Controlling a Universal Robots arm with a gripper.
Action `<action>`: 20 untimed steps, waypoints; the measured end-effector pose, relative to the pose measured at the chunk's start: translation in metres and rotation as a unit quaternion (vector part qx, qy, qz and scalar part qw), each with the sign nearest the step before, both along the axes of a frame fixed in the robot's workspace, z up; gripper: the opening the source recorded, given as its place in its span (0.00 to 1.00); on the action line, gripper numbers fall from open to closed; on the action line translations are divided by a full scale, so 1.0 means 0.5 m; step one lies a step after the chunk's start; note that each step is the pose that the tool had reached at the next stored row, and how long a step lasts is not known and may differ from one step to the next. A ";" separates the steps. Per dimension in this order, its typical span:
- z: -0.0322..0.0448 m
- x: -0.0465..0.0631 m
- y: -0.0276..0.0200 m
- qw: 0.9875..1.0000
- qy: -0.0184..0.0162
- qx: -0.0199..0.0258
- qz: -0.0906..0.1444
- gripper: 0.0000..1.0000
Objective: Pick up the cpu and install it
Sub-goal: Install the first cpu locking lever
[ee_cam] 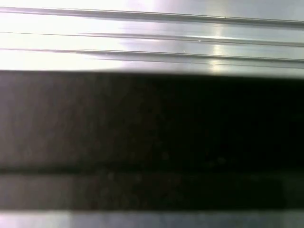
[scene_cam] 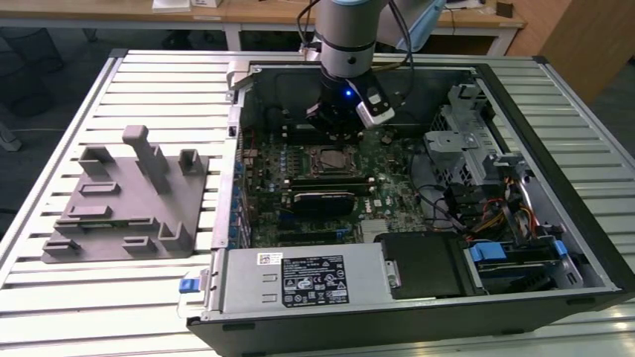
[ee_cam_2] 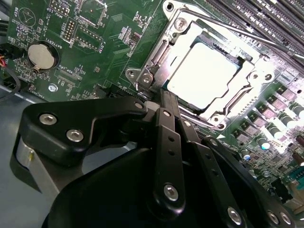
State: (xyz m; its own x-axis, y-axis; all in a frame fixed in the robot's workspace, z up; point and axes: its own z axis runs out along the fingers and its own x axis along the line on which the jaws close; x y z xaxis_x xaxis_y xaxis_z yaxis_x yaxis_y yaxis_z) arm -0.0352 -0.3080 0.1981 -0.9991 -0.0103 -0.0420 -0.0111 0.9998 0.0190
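**Tool** (ee_cam_2: pixel 165 97): black, two-fingered, on a linked frame. In the second wrist view the fingers (ee_cam_2: pixel 167 111) lie drawn together with no gap between them and nothing held. The tips point down at the edge of the socket frame (ee_cam_2: pixel 151 66), just beside it; whether they touch cannot be told. In the exterior view the tool (scene_cam: pixel 334 137) hangs inside the open case, directly above the socket area.

**Cpu** (ee_cam_2: pixel 204 71): flat square, silvery-white top. It lies level in the socket, bordered on all sides by the metal frame. It is apart from the tool tips.

**Arm** (scene_cam: pixel 347 37): grey and silver, comes down from the far edge of the scene, with a small blue light (scene_cam: pixel 346 94) on the wrist.

**Motherboard** (ee_cam_2: pixel 109 42): green, lying flat on the floor of the case. A round coin battery (ee_cam_2: pixel 42 53) is well apart from the socket. Long memory slots (ee_cam_2: pixel 256 19) run along the socket's other side.

**Computer case** (scene_cam: pixel 585 245): black tower on its side, panel off. The power supply (scene_cam: pixel 297 279) is at the near edge. A metal drive cage (scene_cam: pixel 466 126) stands on the exterior view's right.

**Fixture block** (scene_cam: pixel 129 201): grey plastic, with upright posts and recesses. It sits on the exterior view's left, beside the case.

**Tabletop** (scene_cam: pixel 100 297): slatted aluminium, carrying the case and the block.
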 end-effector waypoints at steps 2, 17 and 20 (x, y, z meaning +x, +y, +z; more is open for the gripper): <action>0.000 0.000 0.0000 1.000 0.000 0.000 0.000 0.11; 0.001 0.001 0.0031 1.000 0.000 -0.010 0.000 0.11; -0.002 0.001 0.0048 1.000 0.000 -0.012 0.000 0.11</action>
